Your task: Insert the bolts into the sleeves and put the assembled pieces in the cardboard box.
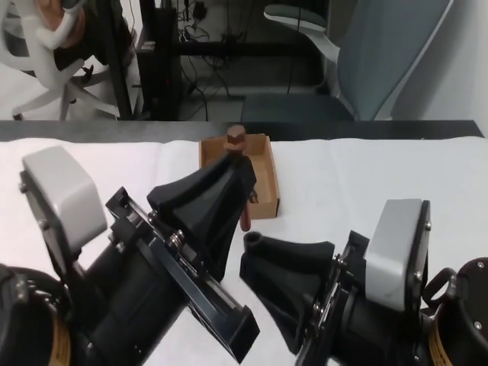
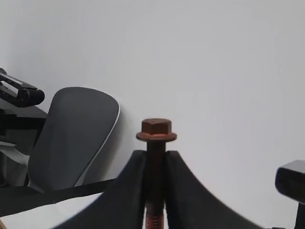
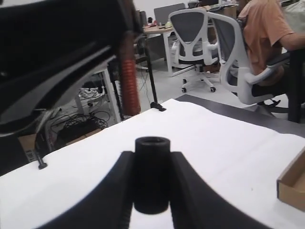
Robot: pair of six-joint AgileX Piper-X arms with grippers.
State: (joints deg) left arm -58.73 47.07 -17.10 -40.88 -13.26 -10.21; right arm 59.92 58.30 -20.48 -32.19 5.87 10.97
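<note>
My left gripper (image 1: 231, 177) is shut on a rusty bolt (image 1: 237, 139), held upright with its hex head (image 2: 156, 130) above the fingers (image 2: 128, 191) and its threaded end (image 3: 129, 81) pointing down. My right gripper (image 1: 263, 255) is shut on a black sleeve (image 1: 253, 241), whose open end (image 3: 152, 143) faces up just below and beside the bolt's threaded tip. The two are close but apart. The open cardboard box (image 1: 267, 177) lies on the white table right behind both grippers, partly hidden by the left one.
A white cloth (image 1: 358, 175) covers the table. The box's corner (image 3: 293, 183) lies near the right gripper. Office chairs (image 1: 366, 53) and a desk frame stand beyond the table's far edge.
</note>
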